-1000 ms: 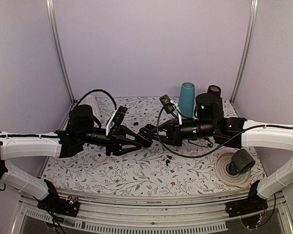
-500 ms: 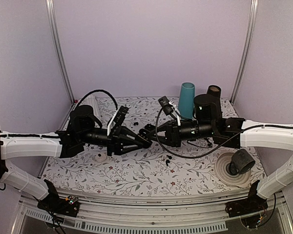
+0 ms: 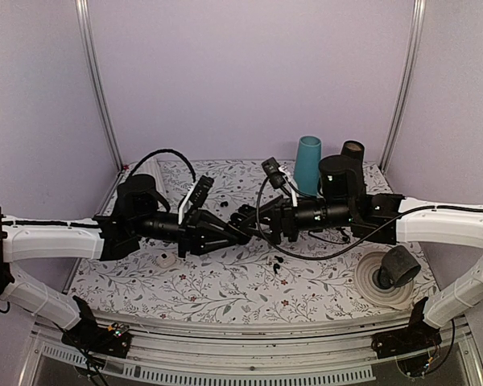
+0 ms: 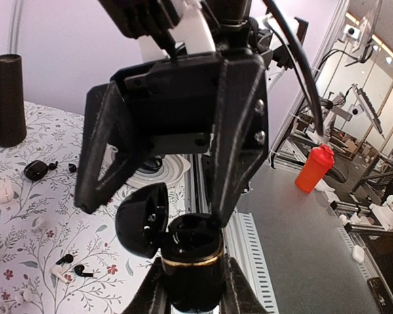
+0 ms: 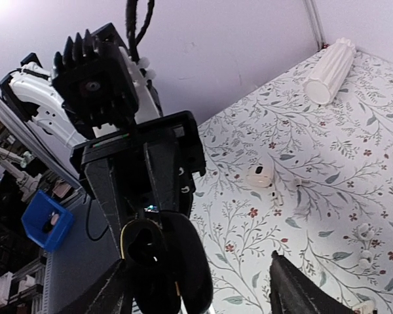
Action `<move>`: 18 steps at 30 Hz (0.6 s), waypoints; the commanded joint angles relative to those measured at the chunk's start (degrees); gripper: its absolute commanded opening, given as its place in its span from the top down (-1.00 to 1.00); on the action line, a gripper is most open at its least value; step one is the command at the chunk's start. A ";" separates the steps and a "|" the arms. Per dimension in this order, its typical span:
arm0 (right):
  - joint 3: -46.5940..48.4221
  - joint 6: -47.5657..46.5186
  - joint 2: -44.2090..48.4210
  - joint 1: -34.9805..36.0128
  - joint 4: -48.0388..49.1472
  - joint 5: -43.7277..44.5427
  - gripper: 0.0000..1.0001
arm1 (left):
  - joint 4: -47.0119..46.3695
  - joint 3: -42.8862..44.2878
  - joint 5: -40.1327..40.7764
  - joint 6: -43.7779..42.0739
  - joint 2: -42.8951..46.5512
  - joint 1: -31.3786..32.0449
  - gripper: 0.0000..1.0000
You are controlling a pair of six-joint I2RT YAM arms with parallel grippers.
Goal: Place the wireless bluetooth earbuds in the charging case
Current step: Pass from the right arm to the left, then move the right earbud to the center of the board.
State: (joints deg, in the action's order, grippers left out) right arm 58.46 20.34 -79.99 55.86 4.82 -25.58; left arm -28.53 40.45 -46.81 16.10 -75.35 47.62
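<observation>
The left fingers (image 4: 154, 296) are pinching the body of an open black charging case (image 4: 190, 252), its lid (image 4: 142, 219) hanging aside. The right fingers (image 4: 239, 131) are standing spread wide, one tip just beside the case's rim. The earbuds (image 4: 83, 269) are lying loose on the tabletop (image 4: 26, 229), well apart from the case.

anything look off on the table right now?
Nothing damaged. Loose earbuds lie scattered across the floral table, black and white mixed, and a white case sits apart near its left side, apparently closed. The black charging case is off the table, lid open, clamped in the left gripper.
</observation>
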 commanded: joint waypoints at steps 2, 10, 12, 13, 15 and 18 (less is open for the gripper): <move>1.04 0.53 1.73 -1.23 -6.05 10.93 -0.79 | -2.25 -1.02 7.29 0.14 2.07 0.07 1.00; -10.48 9.50 -8.13 -5.50 -20.10 37.67 -0.98 | -1.90 -5.42 19.81 1.84 7.79 -3.98 1.00; -14.63 12.72 -22.60 -5.26 -17.95 32.33 -0.98 | -2.10 -6.21 20.08 2.08 9.08 -5.02 1.00; -14.65 14.79 -29.80 -4.48 -17.49 29.00 -0.98 | -1.87 -6.19 20.15 2.14 9.57 -5.42 1.00; -12.02 18.14 -37.45 -0.39 -20.32 29.52 -0.98 | -1.35 -5.95 19.91 2.14 10.15 -6.13 1.00; -9.14 20.91 -33.35 2.09 -23.29 33.07 -0.98 | -0.52 -5.36 19.33 2.04 10.28 -6.94 1.00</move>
State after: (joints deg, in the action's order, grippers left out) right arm 53.54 31.16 -107.39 55.81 -0.25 11.75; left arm -28.69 34.65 -28.12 17.69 -65.82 41.93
